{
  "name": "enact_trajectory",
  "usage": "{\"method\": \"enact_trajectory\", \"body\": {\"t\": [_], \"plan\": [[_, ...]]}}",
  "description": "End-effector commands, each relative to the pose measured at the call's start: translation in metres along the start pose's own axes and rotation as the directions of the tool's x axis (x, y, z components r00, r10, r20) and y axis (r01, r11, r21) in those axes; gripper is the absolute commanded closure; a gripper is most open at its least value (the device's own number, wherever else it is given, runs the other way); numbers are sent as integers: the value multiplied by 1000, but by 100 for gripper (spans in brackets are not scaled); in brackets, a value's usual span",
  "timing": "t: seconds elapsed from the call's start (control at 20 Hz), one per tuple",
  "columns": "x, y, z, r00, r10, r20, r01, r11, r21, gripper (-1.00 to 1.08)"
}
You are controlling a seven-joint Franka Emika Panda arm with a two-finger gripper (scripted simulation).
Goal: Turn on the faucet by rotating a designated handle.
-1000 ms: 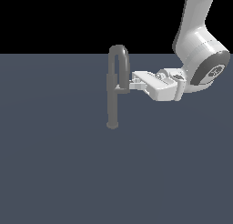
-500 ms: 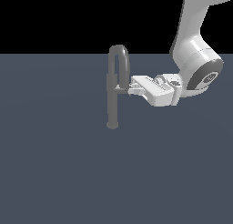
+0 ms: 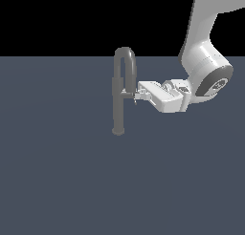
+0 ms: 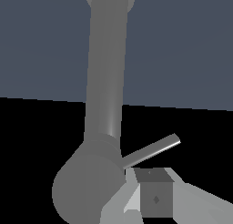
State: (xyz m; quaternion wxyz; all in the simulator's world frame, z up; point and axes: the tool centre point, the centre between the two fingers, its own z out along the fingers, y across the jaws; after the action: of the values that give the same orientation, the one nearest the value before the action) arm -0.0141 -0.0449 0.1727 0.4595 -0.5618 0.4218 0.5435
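gripper (image 3: 135, 95) at handle (image 3: 128, 92) | faucet (image 3: 118, 98) just beyond

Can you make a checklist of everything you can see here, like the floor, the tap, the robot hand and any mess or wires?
Surface: plain dark grey-blue floor, bare apart from the faucet's foot.
Faucet: dark grey, upright pipe on a small round foot, narrow gooseneck spout on top.
Handle: short stub sticking sideways from the pipe toward the gripper; thin pale-edged rod in the wrist view.
Clutter: nothing seen.
Gripper: white, reaching in from the exterior view's right, fingertips right at the handle's end; open or shut, and touching or not, cannot be told.
Cables: nothing seen.
Surroundings: black background above the floor; white robot arm at the exterior view's upper right.
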Motion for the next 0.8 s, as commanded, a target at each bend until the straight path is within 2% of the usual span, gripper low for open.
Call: {"method": "enact_trajectory", "body": {"t": [0.0,0.2,0.25,0.75], "plan": [[38,-6,3,999,37,-13,-36,999,26,108],[52,-8,2,999,51,-13,-51,998,31,108],[9,-1,1,1000,9,30,-9,1000,-3,108],[42,-23,2,999,38,3,-38,999,19,108]]}}
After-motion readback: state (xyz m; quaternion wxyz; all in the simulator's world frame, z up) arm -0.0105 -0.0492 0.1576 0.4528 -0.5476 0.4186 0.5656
